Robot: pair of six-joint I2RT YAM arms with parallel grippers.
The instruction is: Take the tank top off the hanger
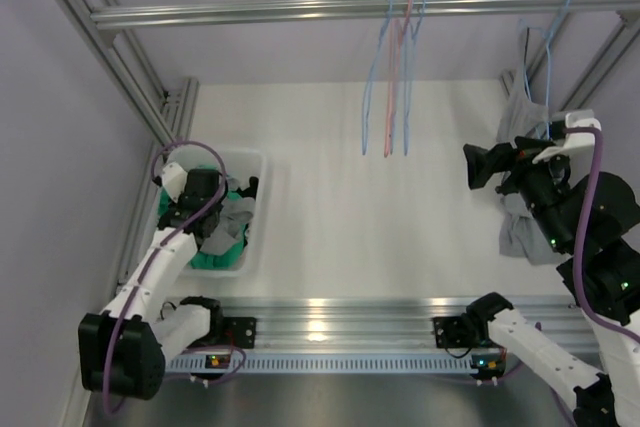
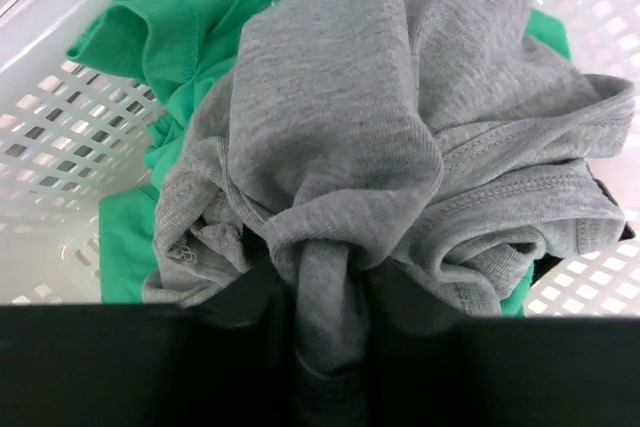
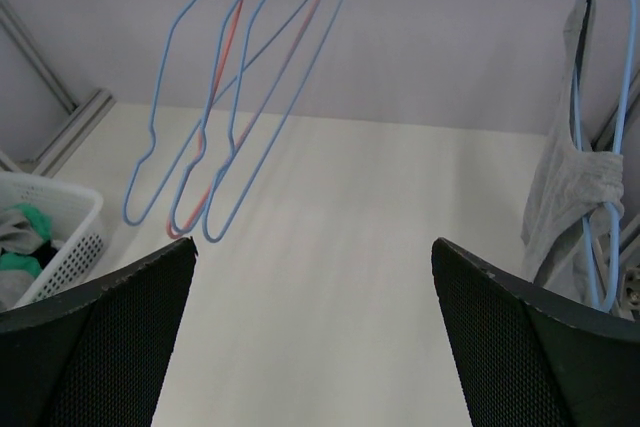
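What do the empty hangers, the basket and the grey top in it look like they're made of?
Empty hangers: thin wire, probably coated metal, smooth blue and red. Basket: white moulded plastic with lattice holes. Grey top: soft matte knit, likely cotton jersey, showing fine ribs and stitched hems.

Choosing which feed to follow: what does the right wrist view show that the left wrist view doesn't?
Right wrist only: the open right hand, empty hangers, and the grey tank top hanging on a blue hanger at right. Left wrist only: the left hand gripping the grey shirt. Both: the white basket holding that shirt and a green shirt.
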